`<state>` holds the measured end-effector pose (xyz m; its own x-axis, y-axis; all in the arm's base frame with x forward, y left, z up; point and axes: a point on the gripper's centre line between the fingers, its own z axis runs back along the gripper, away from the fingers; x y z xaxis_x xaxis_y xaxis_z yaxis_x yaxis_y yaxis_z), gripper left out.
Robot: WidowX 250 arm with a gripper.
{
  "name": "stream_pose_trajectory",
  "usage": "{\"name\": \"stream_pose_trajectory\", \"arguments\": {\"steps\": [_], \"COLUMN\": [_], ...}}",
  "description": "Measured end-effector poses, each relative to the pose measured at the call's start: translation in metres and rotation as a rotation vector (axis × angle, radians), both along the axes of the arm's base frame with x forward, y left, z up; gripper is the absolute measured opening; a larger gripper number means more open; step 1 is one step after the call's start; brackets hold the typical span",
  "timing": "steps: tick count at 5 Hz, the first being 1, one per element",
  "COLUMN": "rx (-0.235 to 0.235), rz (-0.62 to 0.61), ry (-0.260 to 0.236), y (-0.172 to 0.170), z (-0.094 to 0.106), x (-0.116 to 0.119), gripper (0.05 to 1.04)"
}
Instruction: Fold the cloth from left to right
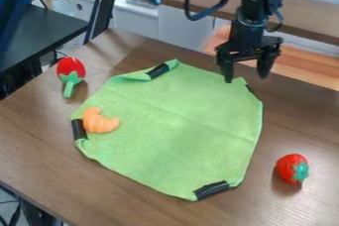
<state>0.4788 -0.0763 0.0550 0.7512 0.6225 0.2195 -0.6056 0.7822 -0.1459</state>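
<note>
The black gripper [246,76] hangs over the far right corner of the green cloth [175,126], its two fingers spread apart with nothing between them. Its left fingertip overlaps the cloth's far edge in the view; whether it touches cannot be told. The cloth lies mostly flat on the table, with black tape at its corners: upper left, left, bottom right and, partly visible, far right. The upper left edge is curled up a little. An orange croissant-shaped toy [100,121] rests on the cloth's left corner, beside the tape.
A red toy with a green end [71,72] lies left of the cloth. A strawberry toy [292,169] sits to its right. The brown table [39,136] has its far edge behind the gripper, and a dark surface [49,31] stands at the upper left.
</note>
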Motion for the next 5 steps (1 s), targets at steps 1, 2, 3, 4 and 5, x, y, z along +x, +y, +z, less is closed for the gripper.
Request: {"name": "stream_pose_trajectory", "arguments": {"steps": [1,2,3,4,5], "rx": [0.023,0.036,0.050,0.057,0.068], "rz": [-0.033,-0.045,-0.053,-0.065,-0.062], "ry": [-0.041,-0.062,-0.086,-0.095,-0.108], "y": [-0.011,-0.017,-0.019,-0.023,-0.023], "z": [0.003,-0.003,-0.008,-0.020,-0.026], "x": [0.004,0.009,0.016,0.021,0.027], "gripper": [1.000,1.000,1.000,1.000,1.000]}}
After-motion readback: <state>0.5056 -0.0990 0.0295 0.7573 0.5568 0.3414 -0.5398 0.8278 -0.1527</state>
